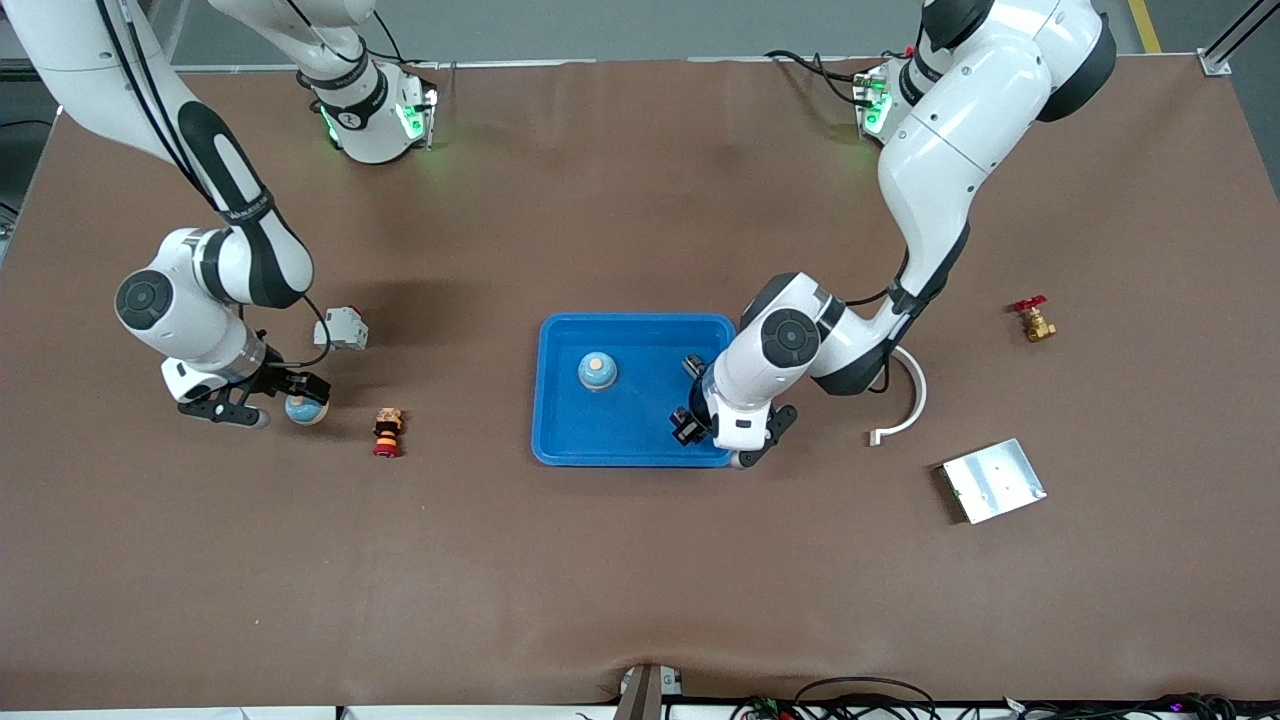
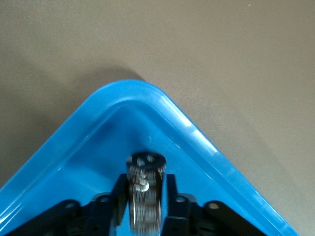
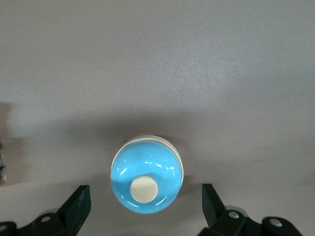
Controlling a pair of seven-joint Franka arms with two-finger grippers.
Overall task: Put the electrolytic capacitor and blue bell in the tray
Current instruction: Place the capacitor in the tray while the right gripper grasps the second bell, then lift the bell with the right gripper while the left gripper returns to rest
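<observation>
At the right arm's end of the surface [image 1: 640, 560], the right gripper [image 1: 268, 400] sits low with its fingers [image 3: 78, 206] spread wide either side of a blue bell [image 1: 306, 409] standing on the brown mat, not gripping it. Near it lie one small grey-white block [image 1: 341, 329] and one stacked red-and-orange part [image 1: 387, 431]. In the middle is the one blue tray [image 1: 560, 440], holding a second blue bell [image 1: 597, 371]. The left gripper [image 1: 690, 395] hangs over the tray's corner, its fingers [image 2: 118, 196] opening around the one upright electrolytic capacitor [image 2: 145, 189]. Toward the left arm's end: one white curved piece [image 1: 915, 371], one silver plate [image 1: 994, 480], one brass valve [image 1: 1035, 320].
</observation>
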